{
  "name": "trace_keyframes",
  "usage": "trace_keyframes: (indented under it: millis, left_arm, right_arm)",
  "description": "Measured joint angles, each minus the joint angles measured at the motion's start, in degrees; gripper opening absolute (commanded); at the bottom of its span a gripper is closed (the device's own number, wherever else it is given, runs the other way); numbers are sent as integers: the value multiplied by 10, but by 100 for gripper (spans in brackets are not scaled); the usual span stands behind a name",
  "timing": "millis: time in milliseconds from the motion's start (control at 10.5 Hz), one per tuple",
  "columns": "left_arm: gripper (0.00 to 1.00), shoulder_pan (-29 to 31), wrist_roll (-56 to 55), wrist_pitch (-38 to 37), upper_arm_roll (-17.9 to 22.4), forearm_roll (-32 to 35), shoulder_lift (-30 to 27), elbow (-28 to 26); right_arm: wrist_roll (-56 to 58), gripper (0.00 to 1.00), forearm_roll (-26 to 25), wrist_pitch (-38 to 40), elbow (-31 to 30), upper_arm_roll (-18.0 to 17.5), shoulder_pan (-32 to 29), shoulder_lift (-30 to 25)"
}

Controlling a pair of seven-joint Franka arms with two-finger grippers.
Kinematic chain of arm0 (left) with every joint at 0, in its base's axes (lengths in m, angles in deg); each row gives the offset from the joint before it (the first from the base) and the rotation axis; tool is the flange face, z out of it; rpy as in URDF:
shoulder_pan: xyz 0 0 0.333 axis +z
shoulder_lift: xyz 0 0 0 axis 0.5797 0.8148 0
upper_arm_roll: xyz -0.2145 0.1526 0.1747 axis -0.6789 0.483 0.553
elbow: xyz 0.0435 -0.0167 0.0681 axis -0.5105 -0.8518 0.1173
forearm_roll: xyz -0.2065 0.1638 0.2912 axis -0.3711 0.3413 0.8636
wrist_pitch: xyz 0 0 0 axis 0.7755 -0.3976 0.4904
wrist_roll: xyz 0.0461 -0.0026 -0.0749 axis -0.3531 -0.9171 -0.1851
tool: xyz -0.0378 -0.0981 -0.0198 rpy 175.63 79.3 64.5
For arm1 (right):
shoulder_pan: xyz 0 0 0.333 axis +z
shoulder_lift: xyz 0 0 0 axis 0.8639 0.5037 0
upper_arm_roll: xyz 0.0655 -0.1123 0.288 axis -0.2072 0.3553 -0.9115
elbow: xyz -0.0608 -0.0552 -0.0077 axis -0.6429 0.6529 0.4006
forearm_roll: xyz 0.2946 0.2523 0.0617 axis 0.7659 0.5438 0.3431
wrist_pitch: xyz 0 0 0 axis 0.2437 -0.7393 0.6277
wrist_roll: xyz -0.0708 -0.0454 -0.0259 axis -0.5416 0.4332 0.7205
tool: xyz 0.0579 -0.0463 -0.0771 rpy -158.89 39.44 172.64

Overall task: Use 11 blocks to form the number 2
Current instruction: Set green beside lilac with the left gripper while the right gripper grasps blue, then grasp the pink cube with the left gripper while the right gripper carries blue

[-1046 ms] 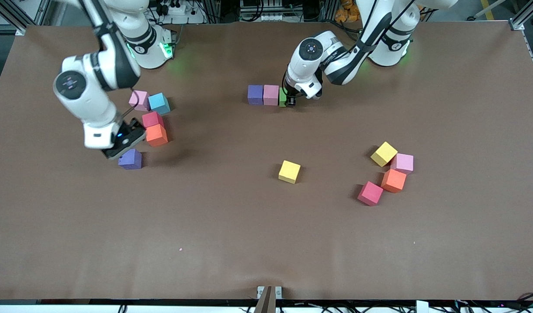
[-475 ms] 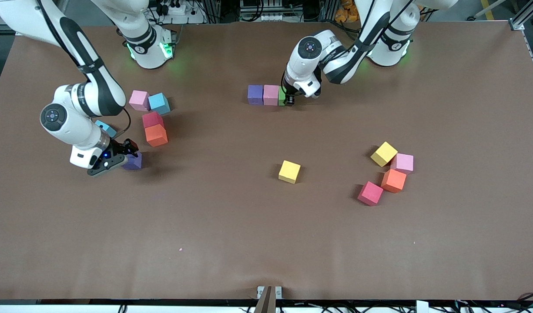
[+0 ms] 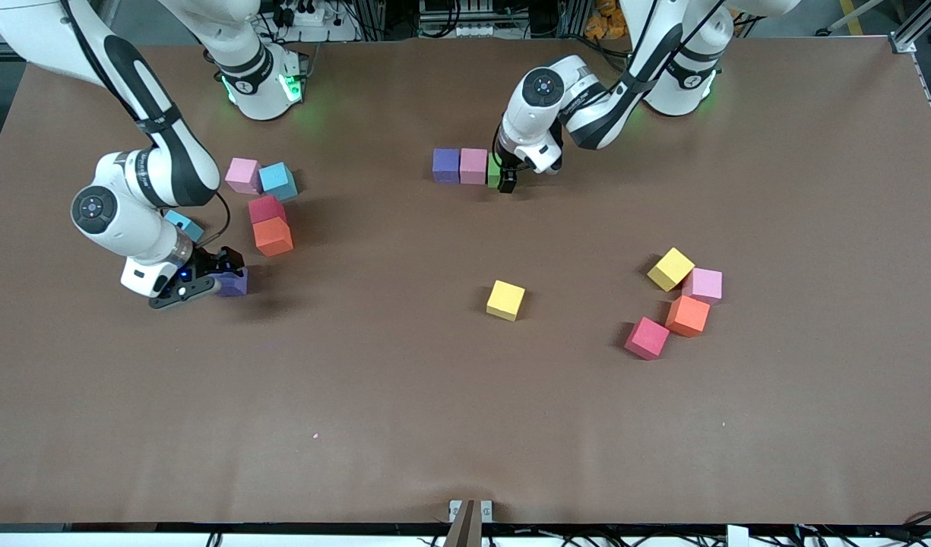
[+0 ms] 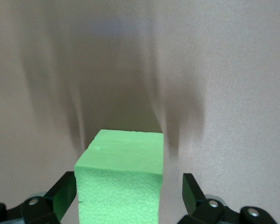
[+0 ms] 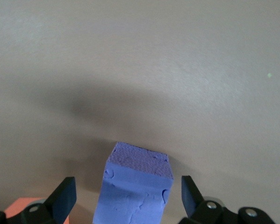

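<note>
Upper centre of the frame: left end effector (image 3: 502,176) spread around the green block (image 4: 121,179) (ending a purple (image 3: 445,165), pink (image 3: 473,165) row). Middle left: right end effector (image 3: 220,275) spread around a purple block (image 5: 135,191) on the counter (image 3: 465,425).

In the front view the left tool (image 3: 508,176) covers most of the green block (image 3: 494,170); the right tool (image 3: 207,275) hides part of the purple block (image 3: 234,283); a light blue block (image 3: 184,225) shows only partly beside the right arm; both wrist views cut their blocks at the frame's edge.
</note>
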Motion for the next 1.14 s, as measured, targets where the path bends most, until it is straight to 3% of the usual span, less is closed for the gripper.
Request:
trace_keyframes:
  millis: [285, 475, 665, 856, 1141]
  left_arm:
    - [100, 0, 0, -3, 0, 0, -19, 2]
    - [100, 0, 0, -17, -1, 0, -52, -4]
    - [100, 2, 0, -41, -2, 0, -82, -5]
    - [100, 17, 12, -65, -2, 0, -102, 3]
    - [100, 69, 140, -118, -1, 1, -107, 35]
  right_arm:
    - [-54, 100, 1, 12, 0, 43, 44, 1]
    - [-107, 100, 1, 34, 0, 47, 47, 6]
    - [-130, 91, 1, 39, -1, 48, 57, 12]
    - [-144, 91, 1, 40, -1, 48, 59, 27]
    - [-144, 89, 0, 25, 0, 51, 59, 34]
